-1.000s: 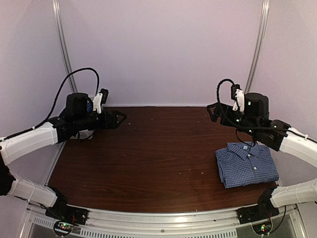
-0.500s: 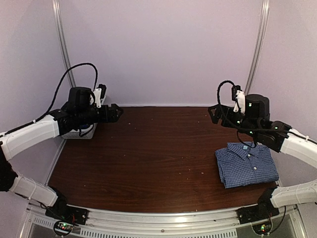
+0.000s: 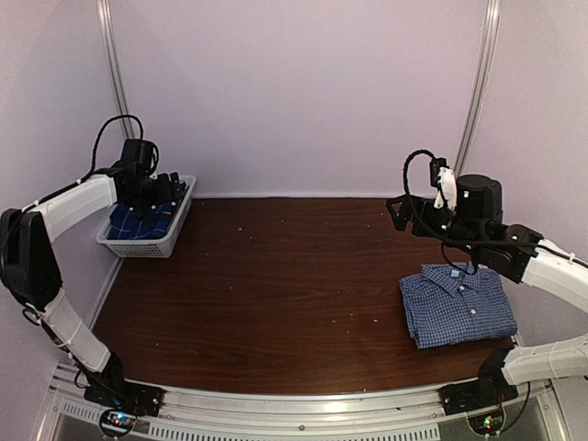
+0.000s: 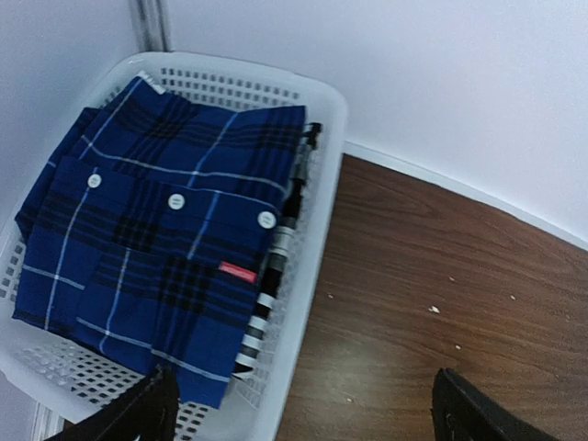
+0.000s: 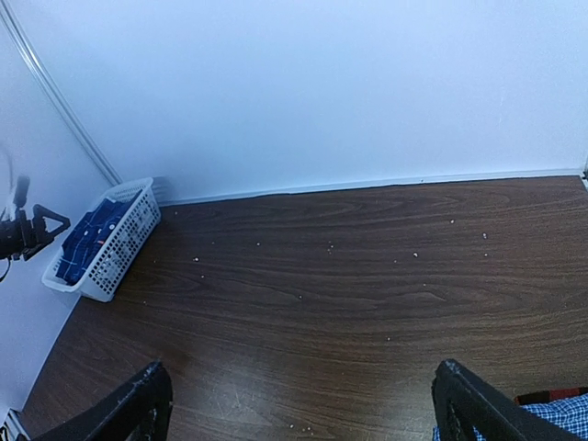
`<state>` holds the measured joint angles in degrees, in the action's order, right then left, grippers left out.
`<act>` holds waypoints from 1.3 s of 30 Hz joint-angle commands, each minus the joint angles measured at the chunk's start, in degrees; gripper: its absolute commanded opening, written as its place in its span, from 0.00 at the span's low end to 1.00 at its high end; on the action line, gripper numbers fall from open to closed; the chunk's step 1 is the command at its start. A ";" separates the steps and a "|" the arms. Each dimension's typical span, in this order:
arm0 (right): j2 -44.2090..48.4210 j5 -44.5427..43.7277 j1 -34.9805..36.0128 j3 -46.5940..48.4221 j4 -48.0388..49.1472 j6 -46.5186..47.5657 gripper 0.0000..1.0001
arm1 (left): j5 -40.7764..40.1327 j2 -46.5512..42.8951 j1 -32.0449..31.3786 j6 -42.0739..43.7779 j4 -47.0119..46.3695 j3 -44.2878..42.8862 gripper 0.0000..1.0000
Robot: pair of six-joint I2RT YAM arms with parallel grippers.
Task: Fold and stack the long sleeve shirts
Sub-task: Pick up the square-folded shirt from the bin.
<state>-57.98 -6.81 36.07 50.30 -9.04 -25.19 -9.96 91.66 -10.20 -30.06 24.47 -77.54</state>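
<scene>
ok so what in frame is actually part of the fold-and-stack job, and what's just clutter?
Job:
- dark blue plaid shirt, in the white mesh basket
- pale blue check shirt, folded, right side of the table

Just lying about:
- white mesh basket
- black-and-white striped item beside the plaid shirt, can't tell what
- pale specks on the table

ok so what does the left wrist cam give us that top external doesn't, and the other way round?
Left wrist only: close detail on the dark plaid shirt, namely its white buttons, a red tag, and a black-and-white striped cloth tucked between the shirt and the basket wall.
Top external only: the pale check shirt, folded on the table's right side.
Both: the white mesh basket holding the plaid shirt, and the brown table.
</scene>
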 commanded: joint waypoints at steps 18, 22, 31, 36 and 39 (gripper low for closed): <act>6.11 0.91 -0.35 -2.29 -5.72 0.77 1.00 | 7.34 29.22 13.97 -7.66 3.69 -21.35 0.89; 6.13 1.42 -0.31 -2.75 -5.43 0.18 1.00 | 8.06 29.72 14.01 -7.55 3.72 -21.73 0.68; 4.84 2.53 -0.35 -2.49 -4.73 0.02 1.00 | 9.95 28.30 13.97 -4.77 3.48 -21.62 0.03; 4.37 3.08 -0.30 -2.49 -4.51 -0.03 1.00 | 9.33 27.71 14.04 -3.60 3.50 -21.34 0.00; 4.20 3.20 -0.32 -2.62 -4.45 -0.17 1.00 | 9.93 28.14 13.93 -3.43 3.50 -21.34 0.27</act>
<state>-53.60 -4.32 35.99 48.01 -13.93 -24.84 -1.23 120.86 3.68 -34.57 28.64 -97.97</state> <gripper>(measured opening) 0.997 0.107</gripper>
